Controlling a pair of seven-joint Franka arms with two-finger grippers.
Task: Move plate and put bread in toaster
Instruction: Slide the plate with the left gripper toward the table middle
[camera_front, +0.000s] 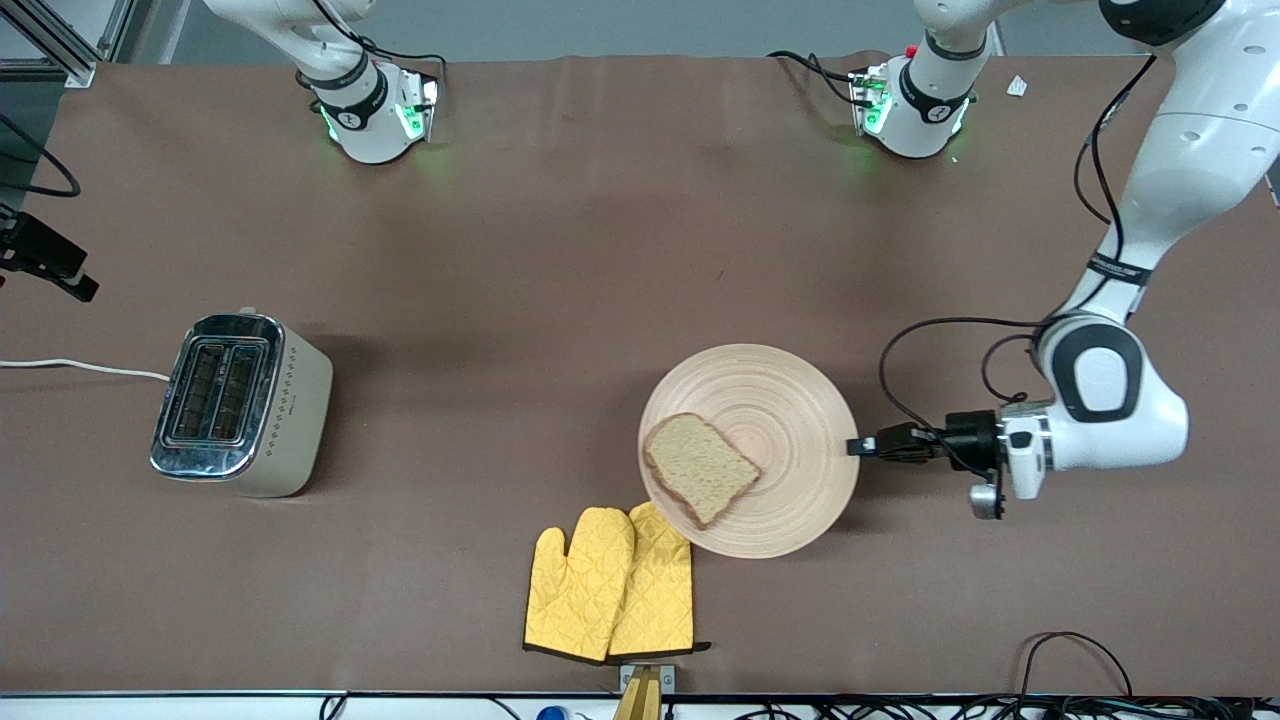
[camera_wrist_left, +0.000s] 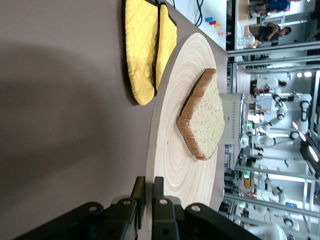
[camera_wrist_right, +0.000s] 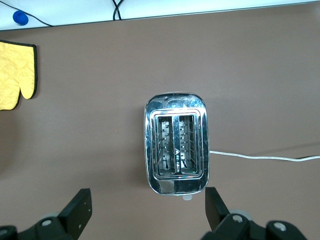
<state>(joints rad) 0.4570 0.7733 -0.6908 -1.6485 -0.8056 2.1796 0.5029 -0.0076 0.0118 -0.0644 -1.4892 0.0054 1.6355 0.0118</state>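
The light wooden plate (camera_front: 790, 420) is in the air toward the left arm's end of the table, with the brown bread slice (camera_front: 700, 468) flat on it. My left gripper (camera_front: 856, 446) is well above the table and shut on the plate's rim. In the left wrist view its fingers (camera_wrist_left: 161, 186) pinch the rim of the plate (camera_wrist_left: 175, 165), one above and one below, and the bread (camera_wrist_left: 204, 117) lies farther along the plate. The toaster (camera_front: 235, 400) stands toward the right arm's end. My right gripper (camera_wrist_right: 146, 195) is open and empty, high over the toaster (camera_wrist_right: 176, 145), whose two slots are empty.
A pair of yellow oven mitts (camera_front: 612, 585) lies nearer the front camera than the plate, and the plate's edge overlaps them (camera_wrist_left: 142, 47). The toaster's white cord (camera_front: 80, 367) runs off the table's end. A mitt tip (camera_wrist_right: 15, 75) shows in the right wrist view.
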